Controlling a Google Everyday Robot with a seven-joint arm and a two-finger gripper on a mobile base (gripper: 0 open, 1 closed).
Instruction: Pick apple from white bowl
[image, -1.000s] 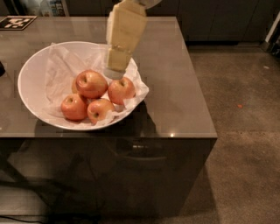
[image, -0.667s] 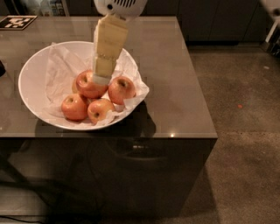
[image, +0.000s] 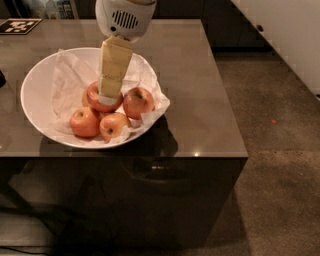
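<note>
The white bowl (image: 35, 85) stands on the left part of the dark table, lined with crumpled white tissue paper. Several apples lie in it. The apple (image: 96, 101), the largest and deepest red, lies toward the back and is partly hidden by my gripper. My gripper (image: 109, 94) reaches down from above, cream-coloured, and its tip is right at the top of this apple. Three other apples show: one to the right (image: 138, 102), one at the front (image: 114, 125) and one at the front left (image: 84, 122).
The table (image: 200, 100) has its front edge just below the bowl and its right edge well right of the middle of the view. A tag marker (image: 19, 26) lies at the back left corner. Concrete floor (image: 280, 150) lies to the right.
My gripper has moved left and down, from above the right part of the bowl onto the large back apple. The apples and bowl have not moved.
</note>
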